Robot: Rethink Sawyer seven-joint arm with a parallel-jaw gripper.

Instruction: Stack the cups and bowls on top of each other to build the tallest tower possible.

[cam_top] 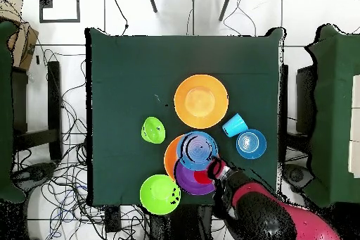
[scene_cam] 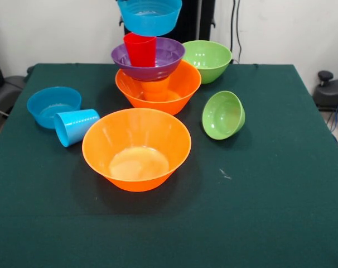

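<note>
We see the arm [cam_top: 271, 212] only from overhead: glossy red shell over its rounded, bulky links, black sections between them. A small red-and-white tip [cam_top: 215, 169] caps the end. We can't make out cables, screws or markings.

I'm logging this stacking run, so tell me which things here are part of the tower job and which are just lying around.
Part of the job:
- tower, red cup on top
- small blue bowl, held in the gripper
- large orange bowl
- light blue cup, on its side
- second small blue bowl
- large green bowl
- small green bowl, tilted
- robot arm

Lying about:
- floor cables
- cardboard box
</note>
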